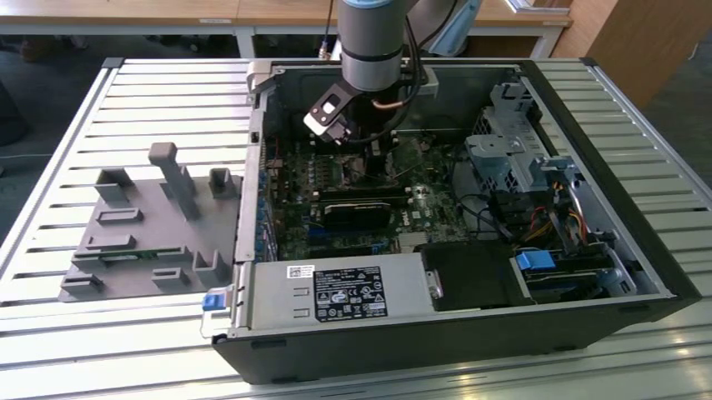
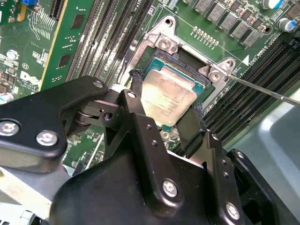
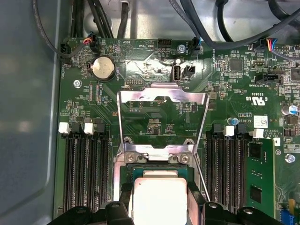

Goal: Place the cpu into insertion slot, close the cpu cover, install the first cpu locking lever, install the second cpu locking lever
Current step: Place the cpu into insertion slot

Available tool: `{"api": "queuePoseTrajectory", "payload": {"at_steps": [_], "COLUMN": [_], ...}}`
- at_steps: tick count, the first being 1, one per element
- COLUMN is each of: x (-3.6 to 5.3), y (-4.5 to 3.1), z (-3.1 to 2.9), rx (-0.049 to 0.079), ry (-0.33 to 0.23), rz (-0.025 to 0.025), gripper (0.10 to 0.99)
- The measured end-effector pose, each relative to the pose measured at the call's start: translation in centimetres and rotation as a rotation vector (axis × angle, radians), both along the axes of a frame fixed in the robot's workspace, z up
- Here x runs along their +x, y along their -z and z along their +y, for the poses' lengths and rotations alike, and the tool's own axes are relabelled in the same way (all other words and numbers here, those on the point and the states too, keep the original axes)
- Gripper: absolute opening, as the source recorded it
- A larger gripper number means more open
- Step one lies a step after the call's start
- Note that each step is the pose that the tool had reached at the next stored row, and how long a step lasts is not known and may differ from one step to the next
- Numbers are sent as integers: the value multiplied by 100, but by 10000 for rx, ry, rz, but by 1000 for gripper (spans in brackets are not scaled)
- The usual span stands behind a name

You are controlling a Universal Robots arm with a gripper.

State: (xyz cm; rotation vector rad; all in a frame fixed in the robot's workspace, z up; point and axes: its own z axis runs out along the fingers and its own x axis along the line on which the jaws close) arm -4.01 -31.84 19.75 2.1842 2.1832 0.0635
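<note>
Exterior view: gripper (image 1: 373, 152) down inside the case (image 1: 445, 346), over the board (image 1: 333, 179). Second wrist view: fingers (image 2: 136, 91) clamped on the cpu (image 2: 168, 101), held at the slot (image 2: 180, 67) beneath them. First wrist view: cover (image 3: 161, 95) flipped open just beyond the gripper.

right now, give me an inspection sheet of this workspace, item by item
surface: slatted metal table carrying an open black computer case
job's things: small square silver-grey cpu lies at the black-framed insertion slot, full seating unclear; silver metal cpu cover is flipped open; thin metal locking lever sticks out unlatched
clutter: grey plastic fixture on the table, at the exterior view's left of the case
gripper: black gripper closed on two sides of the cpu
cables: black cables over the green circuit board; coloured wires by the drive bays
surroundings: wooden desks behind the table
</note>
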Motion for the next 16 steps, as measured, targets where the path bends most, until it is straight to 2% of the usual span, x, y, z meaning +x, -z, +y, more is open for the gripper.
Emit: {"api": "queuePoseTrajectory", "payload": {"at_steps": [16], "x": [-2], "y": [35], "z": [1], "rx": [-13], "ry": [0], "rz": [-1], "gripper": [545]}}
